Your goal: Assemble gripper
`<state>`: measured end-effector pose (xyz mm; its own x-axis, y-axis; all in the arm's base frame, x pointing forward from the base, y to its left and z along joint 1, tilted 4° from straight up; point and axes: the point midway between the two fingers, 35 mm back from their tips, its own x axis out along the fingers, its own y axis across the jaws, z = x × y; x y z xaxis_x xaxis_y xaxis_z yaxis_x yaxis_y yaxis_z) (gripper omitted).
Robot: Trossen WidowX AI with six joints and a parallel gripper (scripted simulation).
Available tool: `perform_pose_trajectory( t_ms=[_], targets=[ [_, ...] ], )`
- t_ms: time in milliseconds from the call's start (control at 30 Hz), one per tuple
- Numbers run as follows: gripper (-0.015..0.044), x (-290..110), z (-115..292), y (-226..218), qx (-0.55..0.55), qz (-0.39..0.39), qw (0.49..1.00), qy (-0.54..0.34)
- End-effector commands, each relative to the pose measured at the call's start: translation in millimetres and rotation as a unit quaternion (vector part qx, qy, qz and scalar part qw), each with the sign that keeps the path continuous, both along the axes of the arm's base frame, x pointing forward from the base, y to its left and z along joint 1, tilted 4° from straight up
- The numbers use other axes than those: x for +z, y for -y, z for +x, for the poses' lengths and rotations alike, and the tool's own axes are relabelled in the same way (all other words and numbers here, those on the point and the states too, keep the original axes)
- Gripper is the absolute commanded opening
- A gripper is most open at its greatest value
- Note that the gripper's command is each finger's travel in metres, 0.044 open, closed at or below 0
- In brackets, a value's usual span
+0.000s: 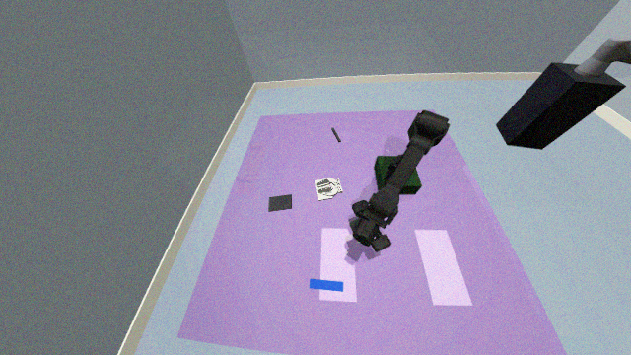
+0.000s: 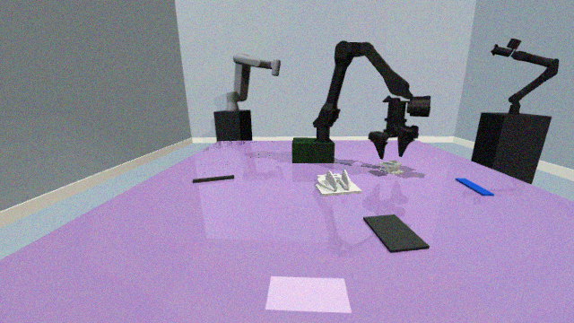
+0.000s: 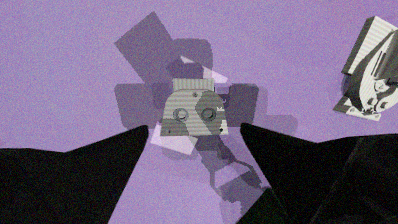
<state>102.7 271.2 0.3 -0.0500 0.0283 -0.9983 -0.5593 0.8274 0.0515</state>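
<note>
The pale housing plate (image 2: 390, 167) (image 3: 195, 100) lies on the table, with two round holes showing in the wrist view. My gripper (image 1: 367, 236) (image 2: 391, 157) (image 3: 195, 128) is open and empty above it, one finger to each side in the wrist view. In the top view the arm mostly hides the plate. The white gripper base (image 1: 320, 197) (image 2: 354, 190) (image 3: 366, 45) lies apart from it, at the right edge of the wrist view. Two grey jaws (image 2: 331, 179) stand side by side on the base. Whether their teeth mesh cannot be told.
A dark flat plate (image 1: 280, 203) (image 2: 395, 233) lies beyond the base from the arm. A black bar (image 1: 336, 134) (image 2: 213, 178) and a blue strip (image 1: 326, 285) (image 2: 474, 187) lie farther out. The arm stands on a dark green block (image 1: 411, 187) (image 2: 313, 151).
</note>
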Motion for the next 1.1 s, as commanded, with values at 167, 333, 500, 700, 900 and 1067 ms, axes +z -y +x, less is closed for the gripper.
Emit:
perform_pose_trajectory(
  t_ms=[167, 333, 500, 700, 900, 1067],
  targets=[
    [0.044, -8.7, -1.2, 0.2, -0.002, 0.0, 1.0, -0.001],
    [0.044, -15.6, -1.5, -0.2, -0.002, 0.0, 1.0, -0.001],
    [0.044, -23.6, -1.9, -0.5, -0.002, 0.0, 1.0, -0.001],
    [0.044, -33.2, -2.5, -0.6, -0.002, 0.0, 1.0, -0.001],
    [0.044, -38.6, -2.9, -0.4, -0.002, 0.0, 1.0, -0.001],
    [0.044, -38.6, -2.9, -0.4, -0.002, 0.0, 1.0, -0.001]
  ],
)
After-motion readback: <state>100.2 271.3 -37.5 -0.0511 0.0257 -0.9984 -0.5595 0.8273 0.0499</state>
